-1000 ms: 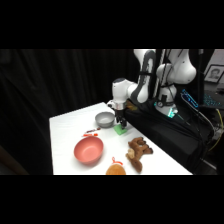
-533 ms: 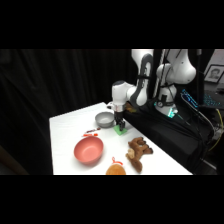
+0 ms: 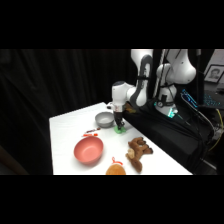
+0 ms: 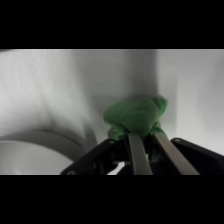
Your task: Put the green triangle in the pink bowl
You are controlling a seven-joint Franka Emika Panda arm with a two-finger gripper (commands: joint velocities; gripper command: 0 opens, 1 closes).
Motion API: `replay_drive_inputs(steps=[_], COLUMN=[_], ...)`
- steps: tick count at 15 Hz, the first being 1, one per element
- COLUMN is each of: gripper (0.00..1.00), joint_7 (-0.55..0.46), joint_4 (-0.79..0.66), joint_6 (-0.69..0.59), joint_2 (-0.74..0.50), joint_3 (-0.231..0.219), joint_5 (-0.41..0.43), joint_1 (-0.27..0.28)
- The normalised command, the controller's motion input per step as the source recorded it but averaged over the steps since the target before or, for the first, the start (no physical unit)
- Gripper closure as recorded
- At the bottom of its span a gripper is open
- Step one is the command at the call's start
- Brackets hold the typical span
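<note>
The gripper [image 3: 119,127] is closed on the green triangle [image 4: 136,116] at the bench [image 3: 67,127], right of the pink bowl [image 3: 88,150].

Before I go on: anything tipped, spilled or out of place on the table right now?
Nothing stands out. The tool is down at the small bright green block, beside the small grey bowl. The round salmon-pink bowl sits upright and empty. A brown plush toy lies on the white table, nothing spilled.

A lab: black curtains [image 3: 75,85] behind a white table [image 3: 67,125].
</note>
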Motion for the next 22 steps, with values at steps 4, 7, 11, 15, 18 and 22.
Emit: replay_drive_inputs(steps=[4,7,11,15,18,22], gripper=[0.94,0.94,0.94,0.93,0.94,0.94], joint_7=[0.08,0.15,0.18,0.26,0.19,0.14], joint_4=[0.04,0.01,0.02,0.05,0.17,0.33], joint_6=[0.06,-0.15,-0.35,-0.42,-0.47,-0.41], joint_2=[0.03,-0.18,-0.35,-0.39,-0.3,-0.1], joint_3=[-0.072,-0.177,-0.162,-0.126,-0.006,0.056], joint_5=[-0.149,-0.215,-0.209,-0.277,-0.19,-0.087], joint_1=[0.054,0.158,0.163,0.16,0.075,0.034])
